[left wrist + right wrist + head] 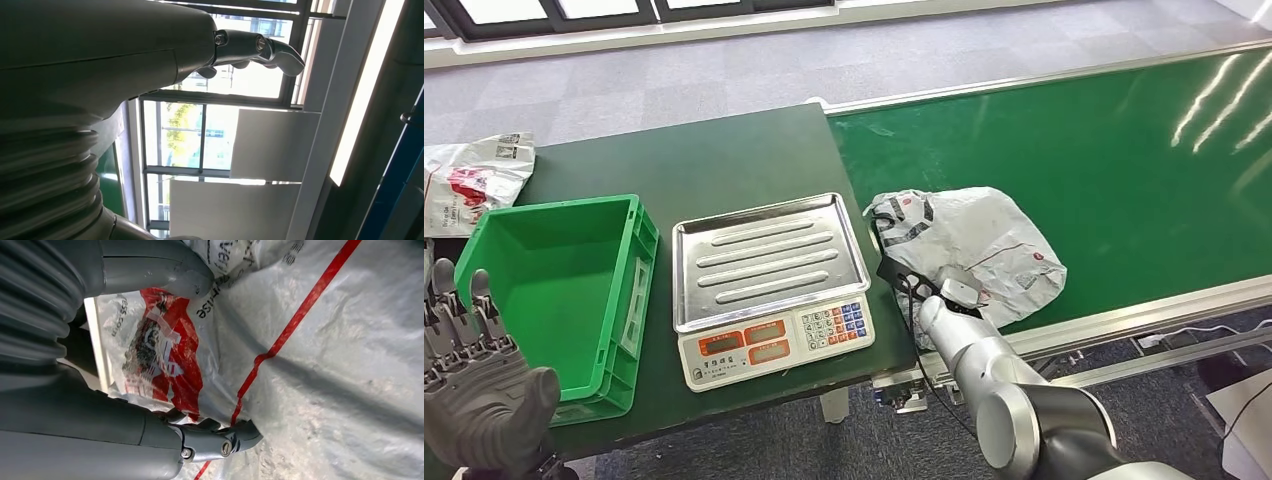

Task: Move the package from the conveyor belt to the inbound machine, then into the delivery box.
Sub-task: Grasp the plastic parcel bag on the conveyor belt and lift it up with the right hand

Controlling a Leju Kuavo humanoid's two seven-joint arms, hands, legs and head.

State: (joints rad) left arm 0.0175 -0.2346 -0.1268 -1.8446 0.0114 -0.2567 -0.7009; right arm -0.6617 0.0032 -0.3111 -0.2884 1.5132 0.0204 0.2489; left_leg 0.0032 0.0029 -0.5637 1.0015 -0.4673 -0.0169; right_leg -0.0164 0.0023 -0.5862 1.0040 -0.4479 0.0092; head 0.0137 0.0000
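The package (972,240), a crumpled white plastic mailer with black and red print, lies on the green conveyor belt (1124,170) at its near left end. My right hand (910,288) is at the package's near left edge. In the right wrist view the thumb (160,271) presses on the package (320,370) from one side and the fingers (215,440) from the other, holding a fold of the bag. The inbound machine (769,290), a scale with a steel tray, stands left of the belt. The green delivery box (554,290) is further left. My left hand (474,385) is raised beside the box, fingers apart, holding nothing.
A second printed mailer (474,175) lies at the far left of the dark table (714,150). The belt's metal side rail (1144,310) runs along its near edge. Grey carpet lies beyond. The left wrist view looks up past the left hand (100,60) at windows.
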